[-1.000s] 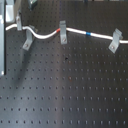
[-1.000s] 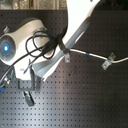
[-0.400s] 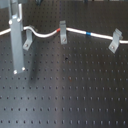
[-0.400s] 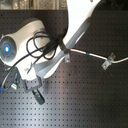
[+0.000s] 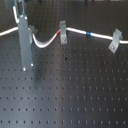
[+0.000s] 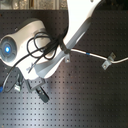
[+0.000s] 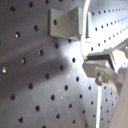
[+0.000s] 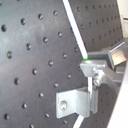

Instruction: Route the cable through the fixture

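In the first exterior view the cable (image 5: 75, 31) runs across the upper frame over the perforated board (image 5: 70, 95) — passing the middle fixture (image 5: 63, 32), reaching another fixture (image 5: 115, 41) at right; the gripper (image 5: 25, 42) stands upper left.

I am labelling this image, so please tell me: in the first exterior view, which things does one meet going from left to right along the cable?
Gripper finger → middle fixture with the red band beside it → blue band → right fixture. The white cable runs through them all.
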Tool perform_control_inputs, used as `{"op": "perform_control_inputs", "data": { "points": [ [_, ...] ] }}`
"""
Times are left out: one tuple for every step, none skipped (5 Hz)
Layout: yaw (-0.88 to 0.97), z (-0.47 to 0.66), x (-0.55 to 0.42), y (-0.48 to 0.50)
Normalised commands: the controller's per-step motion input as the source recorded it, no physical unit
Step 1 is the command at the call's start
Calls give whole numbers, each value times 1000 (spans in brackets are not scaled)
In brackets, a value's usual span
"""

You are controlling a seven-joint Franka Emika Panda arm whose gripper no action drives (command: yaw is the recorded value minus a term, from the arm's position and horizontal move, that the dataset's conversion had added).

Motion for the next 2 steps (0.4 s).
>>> {"op": "perform_control_inputs", "data": {
  "points": [
    [-40,521,-101,-43],
    [100,59,-170,-296]
  ]
}}
